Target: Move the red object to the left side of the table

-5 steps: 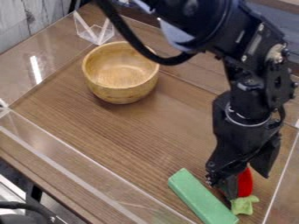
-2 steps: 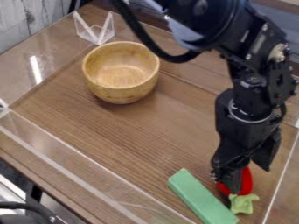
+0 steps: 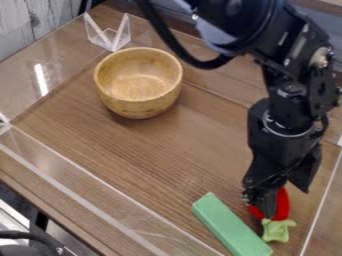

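The red object (image 3: 279, 207) lies near the table's front right corner, its light green tuft (image 3: 278, 232) pointing toward the near edge. My gripper (image 3: 265, 203) hangs straight down over it, open, with a finger on either side of the red body. Most of the red object is hidden behind the fingers; whether they touch it I cannot tell. The wood-grain table (image 3: 147, 150) stretches away to the left.
A flat green block (image 3: 229, 226) lies just left of the red object, close to the front acrylic wall (image 3: 94, 205). A wooden bowl (image 3: 138, 80) stands at the back left. The black arm (image 3: 287, 90) rises above the right side.
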`<act>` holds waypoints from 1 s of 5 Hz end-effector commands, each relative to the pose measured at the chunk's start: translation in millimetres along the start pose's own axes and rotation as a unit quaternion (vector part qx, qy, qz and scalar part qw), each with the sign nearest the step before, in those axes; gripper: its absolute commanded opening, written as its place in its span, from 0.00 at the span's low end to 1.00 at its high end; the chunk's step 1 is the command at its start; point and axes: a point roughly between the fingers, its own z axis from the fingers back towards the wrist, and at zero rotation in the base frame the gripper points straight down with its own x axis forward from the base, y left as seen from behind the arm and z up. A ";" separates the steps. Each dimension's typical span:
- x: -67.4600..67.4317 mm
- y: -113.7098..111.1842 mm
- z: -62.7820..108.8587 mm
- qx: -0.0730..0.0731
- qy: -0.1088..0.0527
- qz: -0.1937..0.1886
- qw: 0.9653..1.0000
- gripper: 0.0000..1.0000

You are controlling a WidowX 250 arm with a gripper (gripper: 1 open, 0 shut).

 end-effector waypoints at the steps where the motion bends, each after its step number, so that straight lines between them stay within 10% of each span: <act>1: 2.3 -11.7 9.2 -0.020 0.000 -0.001 1.000 1.00; 5: 6.2 -14.0 7.6 -0.010 -0.002 -0.004 1.000 1.00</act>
